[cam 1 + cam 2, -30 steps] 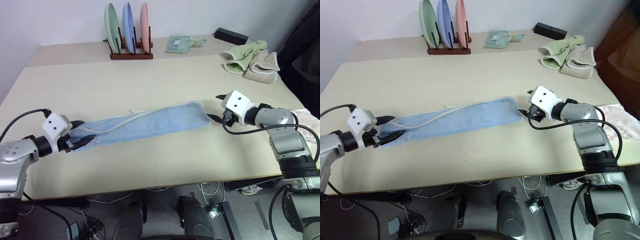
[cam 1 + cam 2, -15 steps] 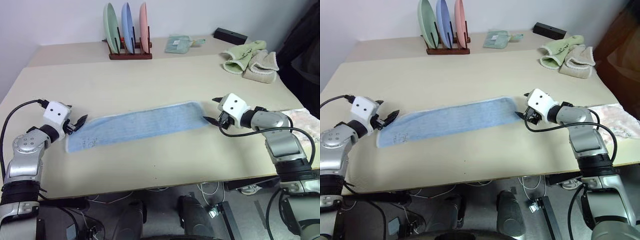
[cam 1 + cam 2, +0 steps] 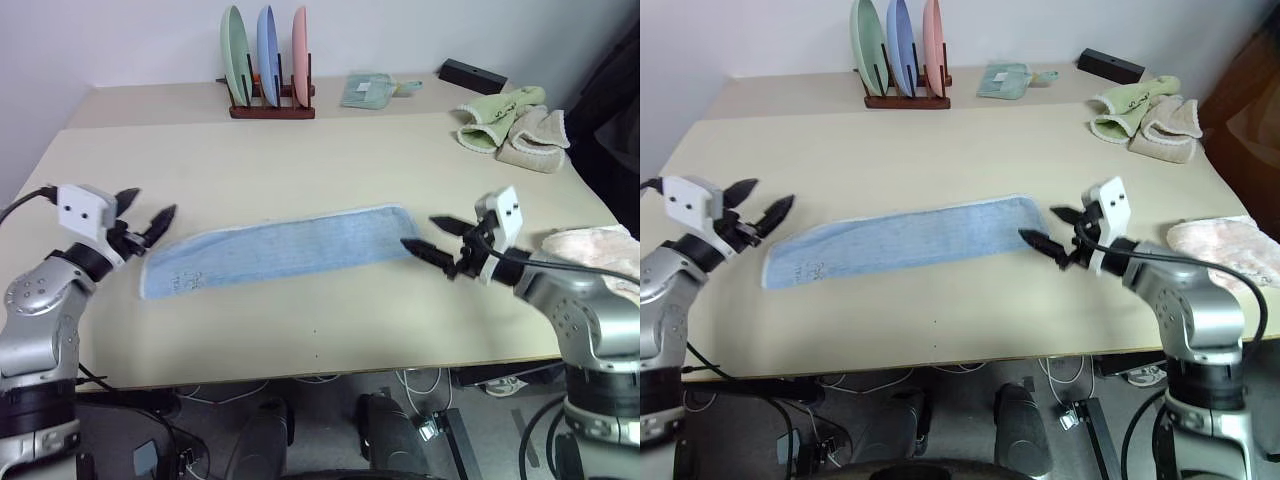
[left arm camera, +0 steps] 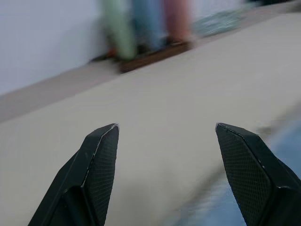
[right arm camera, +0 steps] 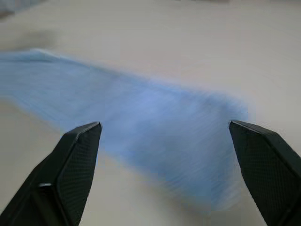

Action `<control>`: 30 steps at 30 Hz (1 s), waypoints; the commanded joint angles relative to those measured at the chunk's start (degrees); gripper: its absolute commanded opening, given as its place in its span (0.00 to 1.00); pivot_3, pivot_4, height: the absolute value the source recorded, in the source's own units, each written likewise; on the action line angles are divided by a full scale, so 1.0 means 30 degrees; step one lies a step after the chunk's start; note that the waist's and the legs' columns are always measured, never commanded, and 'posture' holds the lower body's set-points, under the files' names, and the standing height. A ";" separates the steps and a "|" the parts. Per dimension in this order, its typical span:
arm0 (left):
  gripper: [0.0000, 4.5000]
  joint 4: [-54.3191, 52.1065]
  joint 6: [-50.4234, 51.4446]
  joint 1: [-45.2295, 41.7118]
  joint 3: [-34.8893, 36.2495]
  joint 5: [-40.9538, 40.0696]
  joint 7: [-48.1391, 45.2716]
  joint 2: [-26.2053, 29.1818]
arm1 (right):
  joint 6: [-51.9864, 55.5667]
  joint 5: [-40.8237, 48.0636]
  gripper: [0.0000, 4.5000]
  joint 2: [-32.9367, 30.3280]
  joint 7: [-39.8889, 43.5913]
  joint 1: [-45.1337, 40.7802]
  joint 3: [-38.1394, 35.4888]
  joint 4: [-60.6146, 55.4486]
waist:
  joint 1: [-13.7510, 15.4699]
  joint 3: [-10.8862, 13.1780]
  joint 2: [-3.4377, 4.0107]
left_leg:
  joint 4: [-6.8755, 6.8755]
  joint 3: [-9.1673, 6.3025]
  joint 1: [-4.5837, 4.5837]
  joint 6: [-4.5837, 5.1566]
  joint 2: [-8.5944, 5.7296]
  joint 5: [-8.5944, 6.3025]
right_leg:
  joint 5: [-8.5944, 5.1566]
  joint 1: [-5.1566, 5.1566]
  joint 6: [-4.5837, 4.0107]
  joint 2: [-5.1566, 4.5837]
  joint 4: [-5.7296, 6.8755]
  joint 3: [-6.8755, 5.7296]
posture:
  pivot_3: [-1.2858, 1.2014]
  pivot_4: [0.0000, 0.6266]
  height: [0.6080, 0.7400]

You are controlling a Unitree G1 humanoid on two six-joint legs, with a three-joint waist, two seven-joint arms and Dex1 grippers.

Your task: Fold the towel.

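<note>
**Two open grippers, one long strip of towel between them**

Two arms flank the cloth, and neither holds anything. Nearest the camera on the right, the right gripper (image 3: pixel 432 236) points level toward the left, its black fingers spread wide, one tip just beside the towel's right end and the other raised above the table (image 3: pixel 330 330). On the left, the left gripper (image 3: pixel 148 209) also stands wide, its fingers aimed rightward and held just off the towel's left end, apart from it.

Between them the towel (image 3: pixel 280 250), light blue with a whitish edge, lies flat as a long narrow band, running from the near left up toward the right. A small dark mark shows near its left corner. It looks folded once lengthwise, so a crosswise fold probably remains.

Risks from here: a gripper coming in level could push the cloth end and bunch it rather than pinch it, and a pinch that catches only the upper layer would pull the existing fold open when lifted.

Farther back, beige and green fluffy towels (image 3: pixel 515 125) sit at the far right, a pink fluffy towel (image 3: pixel 590 245) lies by the right edge, and a rack of plates (image 3: pixel 266 70) stands at the far side.
</note>
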 commanded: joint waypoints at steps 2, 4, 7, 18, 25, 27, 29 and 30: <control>0.75 -0.3349 0.0384 0.1011 -0.2594 -0.0162 -0.1607 0.0129 | 0.3082 0.1674 0.99 0.0801 -0.2474 0.0469 -0.1230 -0.1528 | -0.0001 0.0000 -0.0001 | 0.0014 0.0005 0.0000 0.0001 0.0001 0.0001 | 0.0000 0.0003 -0.0005 0.0004 0.0002 0.0003 | 0.52 0.24 1.00; 0.75 -0.4267 0.0550 0.1407 -0.3841 -0.0157 -0.2169 0.0074 | 0.4047 0.2167 0.99 0.1829 -0.3749 0.0330 -0.1495 -0.1533 | -0.0024 -0.0002 -0.0003 | 0.0021 0.0001 0.0003 0.0002 0.0008 0.0001 | 0.0000 0.0008 -0.0009 0.0020 0.0003 0.0000 | 0.52 0.24 1.00; 0.75 -0.4986 0.0951 0.1668 -0.4866 -0.0338 -0.2484 -0.0116 | 0.5263 0.2735 0.99 0.3542 -0.5657 -0.0385 -0.2065 -0.1142 | -0.0116 -0.0005 0.0009 | 0.0017 0.0003 0.0008 0.0004 0.0015 0.0000 | -0.0001 0.0008 -0.0011 0.0027 0.0005 0.0004 | 0.52 0.24 1.00; 0.75 -0.5535 0.1046 0.2006 -0.5353 -0.0039 -0.2009 -0.0712 | 0.4229 0.1855 0.88 0.8840 -1.3074 -0.5400 -0.5688 0.5286 | -0.0079 -0.0033 0.0032 | 0.0033 -0.0002 0.0012 0.0006 0.0012 0.0002 | 0.0010 0.0017 -0.0020 0.0033 0.0004 0.0002 | 0.52 0.24 1.00; 0.75 -0.6219 0.1194 0.2743 -0.5301 -0.0084 -0.1570 -0.0774 | 0.2883 0.2279 0.14 0.8967 -1.4790 -0.6061 -0.6558 0.6055 | -0.0118 -0.0036 0.0044 | 0.0017 -0.0015 0.0013 0.0009 0.0014 0.0000 | 0.0009 0.0022 -0.0021 0.0037 0.0001 -0.0008 | 0.52 0.24 1.00; 0.75 -0.6247 0.1176 0.2839 -0.5345 -0.0059 -0.1523 -0.0786 | 0.2702 0.2392 0.01 0.8780 -1.4935 -0.5994 -0.6594 0.5834 | -0.0109 -0.0042 0.0043 | 0.0015 -0.0016 0.0016 0.0010 0.0015 0.0000 | 0.0009 0.0021 -0.0021 0.0038 0.0003 -0.0009 | 0.52 0.24 1.00; 0.75 -0.6205 0.1167 0.2790 -0.5419 -0.0063 -0.1484 -0.0814 | 0.2573 0.2475 0.01 0.8163 -1.4965 -0.5893 -0.6733 0.5275 | -0.0089 -0.0038 0.0051 | 0.0017 -0.0018 0.0012 0.0011 0.0014 0.0001 | 0.0009 0.0023 -0.0022 0.0037 0.0002 -0.0009 | 0.52 0.24 1.00; 0.75 -0.6185 0.1157 0.2767 -0.5460 -0.0058 -0.1464 -0.0830 | 0.2532 0.2497 0.01 0.7805 -1.4941 -0.5820 -0.6786 0.4958 | -0.0059 -0.0038 0.0052 | 0.0017 -0.0015 0.0011 0.0011 0.0013 0.0001 | 0.0009 0.0023 -0.0022 0.0037 -0.0001 -0.0008 | 0.52 0.24 1.00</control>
